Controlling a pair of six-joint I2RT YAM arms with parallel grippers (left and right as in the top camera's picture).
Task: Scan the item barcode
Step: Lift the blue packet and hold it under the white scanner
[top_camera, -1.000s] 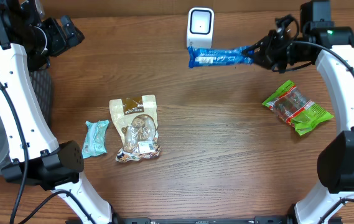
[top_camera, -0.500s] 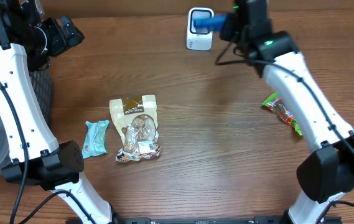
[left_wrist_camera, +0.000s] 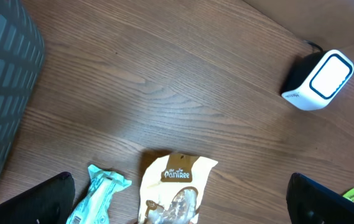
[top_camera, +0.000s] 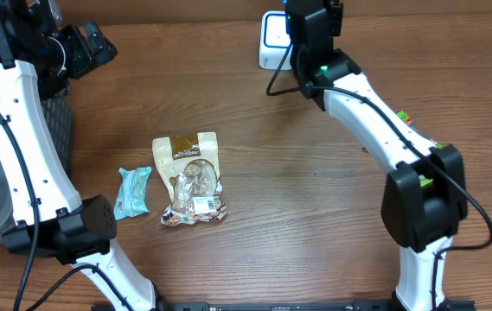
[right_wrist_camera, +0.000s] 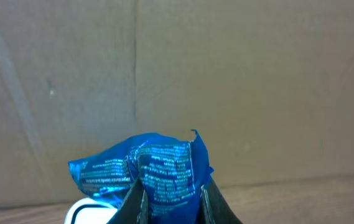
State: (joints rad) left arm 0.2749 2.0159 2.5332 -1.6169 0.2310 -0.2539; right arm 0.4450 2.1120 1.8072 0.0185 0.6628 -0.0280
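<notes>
Mock checkout bench — barcode scanner [left_wrist_camera: 318, 78], snack packs [top_camera: 189, 177], wooden table [top_camera: 315, 216]

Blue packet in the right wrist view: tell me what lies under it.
Under the crinkled blue plastic packet, a rounded corner of the white box-shaped scanner shows at lower left. Much of the rest of the scanner is cut off by the picture's bottom edge.

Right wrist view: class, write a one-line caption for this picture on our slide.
The right tool grips a blue packet, with the white scanner peeking out below it.
</notes>
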